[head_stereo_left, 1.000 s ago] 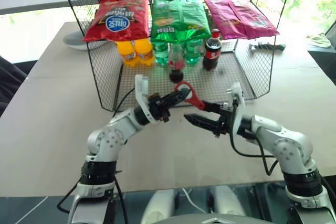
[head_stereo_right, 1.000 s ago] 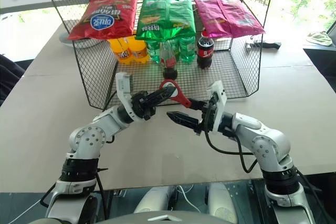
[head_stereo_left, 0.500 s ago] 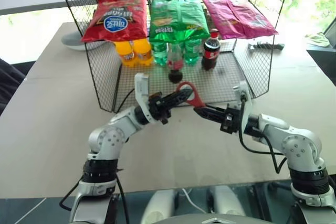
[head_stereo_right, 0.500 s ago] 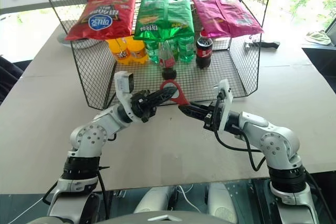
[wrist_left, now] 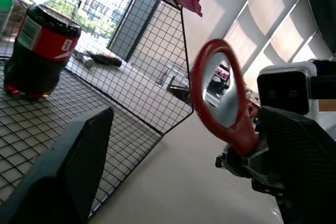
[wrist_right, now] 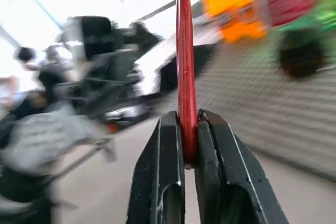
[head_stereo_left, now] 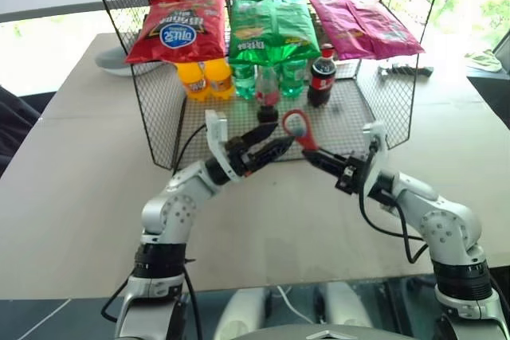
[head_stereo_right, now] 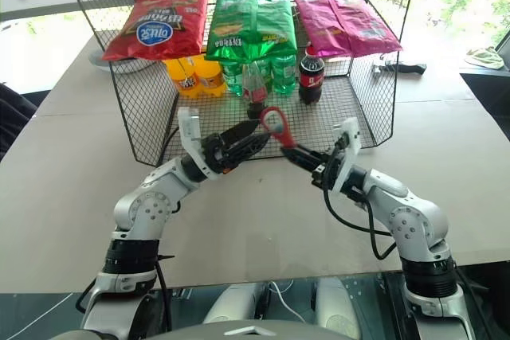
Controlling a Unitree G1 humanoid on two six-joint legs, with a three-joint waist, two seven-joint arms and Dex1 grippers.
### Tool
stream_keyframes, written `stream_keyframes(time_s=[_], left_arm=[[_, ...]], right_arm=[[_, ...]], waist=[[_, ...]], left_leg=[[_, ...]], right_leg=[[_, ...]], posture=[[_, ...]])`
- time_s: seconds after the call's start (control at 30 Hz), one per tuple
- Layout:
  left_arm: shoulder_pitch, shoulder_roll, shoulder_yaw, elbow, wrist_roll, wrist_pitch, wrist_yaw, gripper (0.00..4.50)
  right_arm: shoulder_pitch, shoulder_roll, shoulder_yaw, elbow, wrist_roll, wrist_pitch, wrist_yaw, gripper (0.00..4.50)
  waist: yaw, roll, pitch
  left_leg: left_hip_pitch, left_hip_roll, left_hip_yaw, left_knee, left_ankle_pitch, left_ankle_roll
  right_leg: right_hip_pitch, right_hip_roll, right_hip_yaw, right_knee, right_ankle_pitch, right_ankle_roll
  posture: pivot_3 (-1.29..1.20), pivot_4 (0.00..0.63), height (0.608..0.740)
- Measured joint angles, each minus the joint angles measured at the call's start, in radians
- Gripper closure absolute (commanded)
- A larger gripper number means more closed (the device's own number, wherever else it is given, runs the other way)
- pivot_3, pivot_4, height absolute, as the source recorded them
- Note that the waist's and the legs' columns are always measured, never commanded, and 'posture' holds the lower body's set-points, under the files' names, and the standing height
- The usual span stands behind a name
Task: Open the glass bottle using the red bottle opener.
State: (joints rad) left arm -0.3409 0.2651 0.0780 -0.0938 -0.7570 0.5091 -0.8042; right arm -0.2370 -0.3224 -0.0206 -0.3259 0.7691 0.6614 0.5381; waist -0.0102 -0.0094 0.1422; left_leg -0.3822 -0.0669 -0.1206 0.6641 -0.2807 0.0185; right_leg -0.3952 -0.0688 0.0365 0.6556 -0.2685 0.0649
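Right gripper (head_stereo_left: 313, 153) clamps the flat red ring-headed bottle opener (head_stereo_left: 297, 127); left gripper (head_stereo_left: 269, 142) gapes empty. Handover complete. Next: carry the ring onto the small clear glass bottle (head_stereo_left: 267, 95).

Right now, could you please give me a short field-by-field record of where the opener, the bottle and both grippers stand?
opener: the red bottle opener, ring end up, held by its handle
right gripper: shut on the opener
left gripper: open, beside the opener, holding nothing
bottle: the glass bottle upright on the wire rack, cap on
other drinks: cola bottle, green bottles
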Motion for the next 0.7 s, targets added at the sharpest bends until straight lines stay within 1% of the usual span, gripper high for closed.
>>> stream_keyframes(time_s=[0.17,0.2,0.23,0.3,0.37,0.53,0.7], left_arm=[[0.004,-0.045,-0.005,0.023,0.108,-0.148,0.033,0.07],[0.000,-0.063,-0.005,0.041,0.140,-0.193,0.049,0.07],[-0.007,-0.073,-0.006,0.057,0.157,-0.217,0.059,0.07],[-0.035,-0.091,-0.004,0.117,0.211,-0.289,0.091,0.07],[-0.062,-0.105,-0.001,0.172,0.251,-0.345,0.115,0.07],[-0.142,-0.116,0.005,0.277,0.299,-0.424,0.150,0.07],[-0.232,-0.118,0.032,0.382,0.336,-0.509,0.177,0.07]], right_arm=[[0.014,0.022,0.028,0.094,-0.301,-0.337,-0.041,4.50],[0.013,0.029,0.042,0.141,-0.399,-0.450,-0.070,4.50],[0.012,0.029,0.050,0.170,-0.454,-0.514,-0.089,4.50],[-0.003,0.020,0.081,0.267,-0.629,-0.707,-0.149,4.50],[-0.022,0.012,0.098,0.340,-0.772,-0.864,-0.218,4.50],[-0.047,0.007,0.112,0.428,-0.955,-1.052,-0.338,4.50],[-0.053,0.018,0.110,0.478,-0.973,-1.091,-0.375,4.50]], waist=[[-0.001,0.000,0.000],[-0.001,0.000,0.000],[0.000,0.000,0.000],[0.000,0.000,0.000],[-0.001,0.000,0.000],[-0.001,0.000,0.000],[-0.003,0.000,0.000]], left_leg=[[0.000,0.000,0.002,0.000,0.000,0.000],[0.001,0.000,0.002,0.000,0.000,0.000],[0.001,0.000,0.002,0.000,0.000,0.000],[0.001,0.000,0.003,0.000,0.000,0.000],[0.001,0.000,0.003,0.000,0.000,0.000],[0.000,0.000,0.003,0.000,0.000,0.000],[0.000,0.000,0.003,0.000,0.000,0.000]], right_leg=[[-0.001,0.003,0.001,0.001,0.000,0.000],[-0.001,0.004,0.001,0.001,0.000,0.000],[-0.001,0.004,0.002,0.001,0.000,0.000],[-0.001,0.005,0.002,0.001,0.000,0.000],[-0.001,0.005,0.002,0.001,0.000,0.000],[-0.001,0.005,0.003,0.001,0.000,0.000],[-0.001,0.006,0.003,0.001,0.000,0.000]], posture=[[0.00,0.150,0.740],[0.00,0.150,0.740],[0.00,0.150,0.740],[0.00,0.150,0.740],[0.00,0.150,0.740],[0.00,0.150,0.740],[0.00,0.150,0.740]])
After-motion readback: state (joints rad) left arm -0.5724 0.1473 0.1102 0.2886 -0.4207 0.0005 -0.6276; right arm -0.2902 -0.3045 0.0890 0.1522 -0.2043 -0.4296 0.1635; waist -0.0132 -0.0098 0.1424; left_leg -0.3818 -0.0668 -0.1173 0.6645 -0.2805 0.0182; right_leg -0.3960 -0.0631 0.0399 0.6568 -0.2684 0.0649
